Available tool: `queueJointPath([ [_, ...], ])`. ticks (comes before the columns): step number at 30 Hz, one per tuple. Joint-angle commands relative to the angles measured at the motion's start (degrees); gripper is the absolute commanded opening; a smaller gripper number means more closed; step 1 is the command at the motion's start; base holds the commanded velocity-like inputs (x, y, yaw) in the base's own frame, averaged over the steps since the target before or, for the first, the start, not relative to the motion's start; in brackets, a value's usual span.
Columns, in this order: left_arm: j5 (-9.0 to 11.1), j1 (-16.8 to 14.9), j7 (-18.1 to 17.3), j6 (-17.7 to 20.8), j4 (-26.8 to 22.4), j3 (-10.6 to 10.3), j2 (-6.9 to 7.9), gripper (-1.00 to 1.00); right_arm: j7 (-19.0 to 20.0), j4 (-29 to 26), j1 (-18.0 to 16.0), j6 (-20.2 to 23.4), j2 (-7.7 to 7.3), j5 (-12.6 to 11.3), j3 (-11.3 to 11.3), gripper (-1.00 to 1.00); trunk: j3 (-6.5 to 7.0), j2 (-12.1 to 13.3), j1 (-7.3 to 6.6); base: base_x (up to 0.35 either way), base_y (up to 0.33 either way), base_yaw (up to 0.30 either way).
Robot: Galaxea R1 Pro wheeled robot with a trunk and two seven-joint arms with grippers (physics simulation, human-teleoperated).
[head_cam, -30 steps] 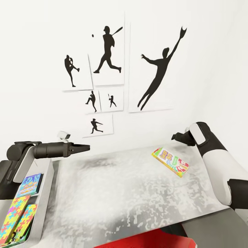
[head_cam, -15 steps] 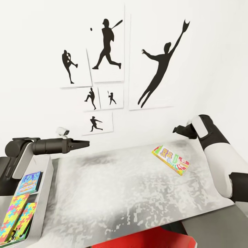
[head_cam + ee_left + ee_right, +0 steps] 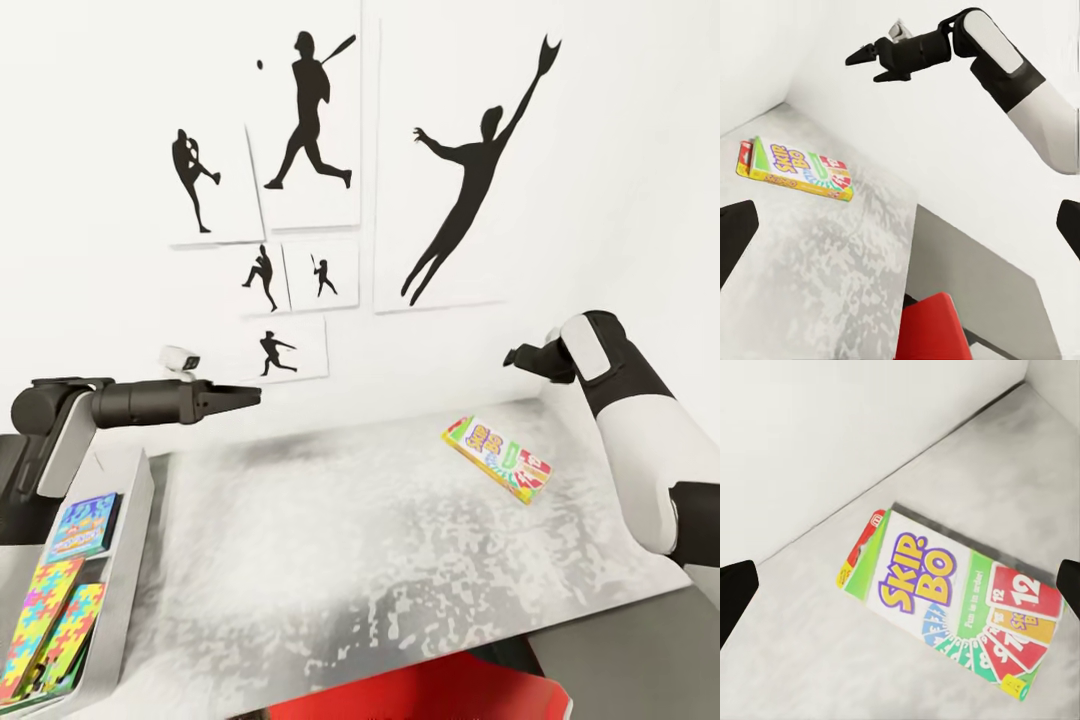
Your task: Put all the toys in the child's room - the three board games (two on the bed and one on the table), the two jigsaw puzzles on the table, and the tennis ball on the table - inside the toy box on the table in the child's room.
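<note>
A green-red-yellow board game (image 3: 497,459) lies flat near the table's (image 3: 380,560) back right; its lid (image 3: 945,600) reads "Skip-Bo". My right gripper (image 3: 515,357) hangs open above and just behind it, near the wall, with nothing between its dark fingers (image 3: 735,592). The right gripper (image 3: 868,67) and the board game (image 3: 795,169) are also in the left wrist view. At the left edge stands the light grey toy box (image 3: 135,510), holding a blue board game (image 3: 85,525) and two jigsaw puzzles (image 3: 45,625). My left gripper (image 3: 245,397) hovers open and empty just right of the toy box.
White wall with black baseball-player silhouette pictures (image 3: 310,120) runs close behind the table. A red chair (image 3: 430,695) sits at the table's front edge. A lower dark grey table section (image 3: 640,650) lies at the front right.
The head view has shifted slightly. Both grippers stand a little higher above the table than a second ago. The Skip-Bo box and the toy box contents have not moved.
</note>
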Motion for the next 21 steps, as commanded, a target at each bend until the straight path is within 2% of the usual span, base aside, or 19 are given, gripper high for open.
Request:
queueJointPath([
  [1,0.12,-0.61,-0.07,0.34,0.01,-0.17,-0.04,1.00,-0.53,-0.05,-0.11,0.11,0.00,-0.59,0.00,1.00,-0.22,-0.12,0.03,0.000,0.000,0.000],
  [7,0.18,-3.32,-0.12,0.34,0.01,-1.74,-1.12,1.00,-0.53,-0.04,-0.28,0.05,0.01,-0.59,0.13,1.00,-0.78,-0.12,0.03,0.000,0.000,0.000],
  [11,-0.05,-4.93,-0.09,0.34,0.01,-3.90,-3.20,1.00,-0.55,-0.02,-0.31,0.01,0.05,-0.59,0.15,1.00,-1.16,-0.12,0.03,0.000,0.000,0.000],
  [12,-0.21,-5.35,0.01,0.34,0.01,-4.91,-4.40,1.00,-0.58,-0.02,-0.31,-0.01,0.06,-0.59,0.15,1.00,-1.25,-0.12,0.03,0.000,0.000,0.000],
  [14,-0.34,-5.64,0.17,0.34,0.01,-5.86,-5.80,1.00,-0.56,-0.01,-0.32,-0.02,0.03,-0.59,0.17,1.00,-1.44,-0.12,0.03,0.000,0.000,0.000],
  [15,-0.45,-5.86,0.35,0.34,0.02,-6.61,-7.21,1.00,-0.56,0.00,-0.32,-0.06,0.01,-0.59,0.20,1.00,-1.53,-0.12,0.03,0.000,0.000,0.000],
  [18,-0.79,-6.28,0.67,0.34,0.06,-7.38,-9.15,1.00,-0.55,0.14,-0.32,-0.12,0.00,-0.59,0.22,1.00,-1.82,-0.12,0.03,0.000,0.000,0.000],
  [21,-2.51,-7.07,1.24,0.34,0.08,-8.46,-11.45,1.00,-0.56,0.55,-0.32,-0.39,-0.01,-0.59,0.24,1.00,-2.10,-0.12,0.03,0.000,0.000,0.000],
])
